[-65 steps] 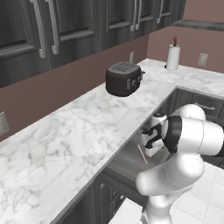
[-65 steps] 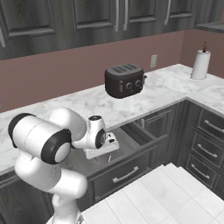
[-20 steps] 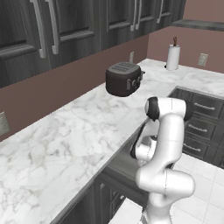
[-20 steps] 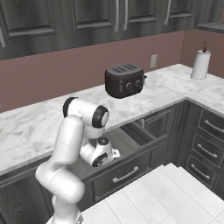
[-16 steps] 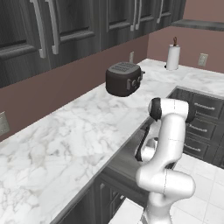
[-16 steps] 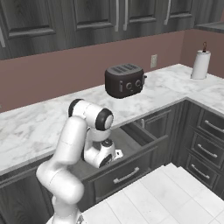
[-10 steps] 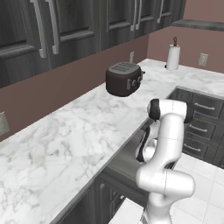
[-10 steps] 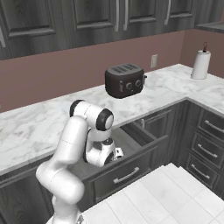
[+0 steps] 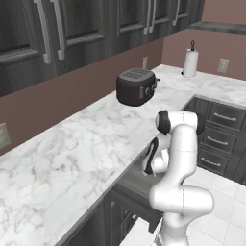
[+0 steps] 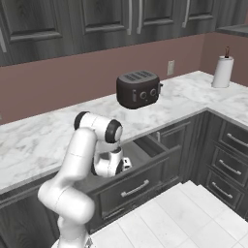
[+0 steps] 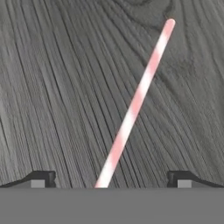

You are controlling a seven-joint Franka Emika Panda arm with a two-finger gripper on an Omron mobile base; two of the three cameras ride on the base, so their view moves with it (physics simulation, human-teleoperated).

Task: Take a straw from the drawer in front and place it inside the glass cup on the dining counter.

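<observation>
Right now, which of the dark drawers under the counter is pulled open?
The wide drawer directly below the toaster, where the arm reaches in. The narrower stacked drawers at the right are shut.

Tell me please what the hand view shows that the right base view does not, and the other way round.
Hand view alone: the straw, pink and white striped, lying flat on the wood-grain floor of the drawer, between the open jaws of the gripper.

Right base view alone: the toaster and the paper towel roll on the marble wall counter, and the drawer's front with its silver handle.

Both: the open drawer, with the hand lowered into it.
</observation>
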